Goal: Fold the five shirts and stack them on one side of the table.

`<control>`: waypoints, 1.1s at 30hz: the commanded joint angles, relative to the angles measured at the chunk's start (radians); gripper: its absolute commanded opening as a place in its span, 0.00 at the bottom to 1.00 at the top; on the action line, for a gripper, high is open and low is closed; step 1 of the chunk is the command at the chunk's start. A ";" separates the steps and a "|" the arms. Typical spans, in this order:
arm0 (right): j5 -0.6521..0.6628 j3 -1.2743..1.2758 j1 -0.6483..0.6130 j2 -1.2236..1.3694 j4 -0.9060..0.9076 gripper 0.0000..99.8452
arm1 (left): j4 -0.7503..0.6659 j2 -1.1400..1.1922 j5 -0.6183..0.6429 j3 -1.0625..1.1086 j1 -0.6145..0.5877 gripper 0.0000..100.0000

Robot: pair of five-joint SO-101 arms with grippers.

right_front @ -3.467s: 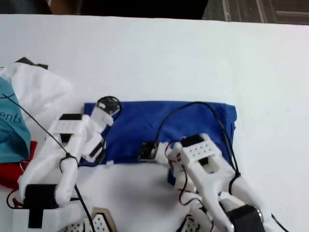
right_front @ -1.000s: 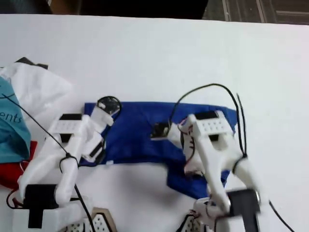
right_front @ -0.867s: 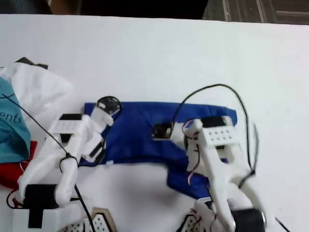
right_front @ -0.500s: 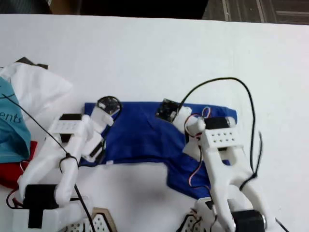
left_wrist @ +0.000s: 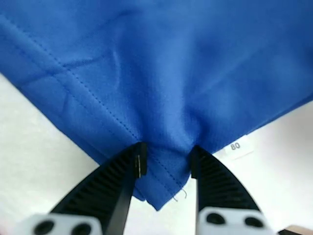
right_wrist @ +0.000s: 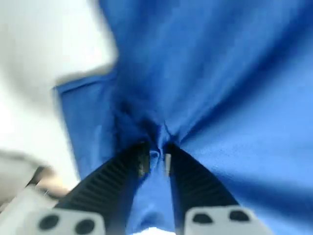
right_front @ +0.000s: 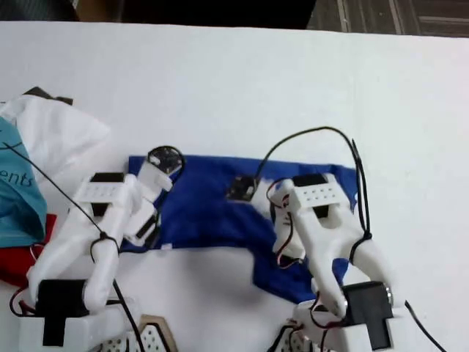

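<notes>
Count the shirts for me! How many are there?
4: blue shirt in the middle of the table; white shirt, teal shirt and red shirt piled at its left edge. A dark scrap behind them may be a fifth.

There it was, a small white fabric tag (left_wrist: 235,146) poking out from under the hem of the royal-blue cloth shirt (left_wrist: 171,73) and lying flat on the white bench (left_wrist: 29,147). It carried two dark printed digits and no other marking. In the high view, at the bench's left edge, the teal cloth garment (right_front: 16,202) showed thin white lettering (right_front: 15,177). The picture's border cut it off, so just the last few letters were on show.
</notes>
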 commanded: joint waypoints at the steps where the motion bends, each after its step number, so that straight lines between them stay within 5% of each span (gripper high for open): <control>1: 0.046 -0.003 -0.027 -0.099 0.110 0.04 | -0.066 -0.002 -0.002 -0.001 -0.008 0.16; 11: 0.098 0.018 -0.022 -0.242 0.154 0.04 | -0.066 -0.002 -0.002 -0.001 -0.006 0.16; 19: -0.002 0.017 0.139 -0.237 -0.074 0.05 | -0.066 -0.002 -0.002 -0.001 -0.008 0.16; 33: -0.008 0.080 -0.111 -0.239 0.099 0.06 | -0.066 -0.002 -0.002 -0.001 -0.008 0.16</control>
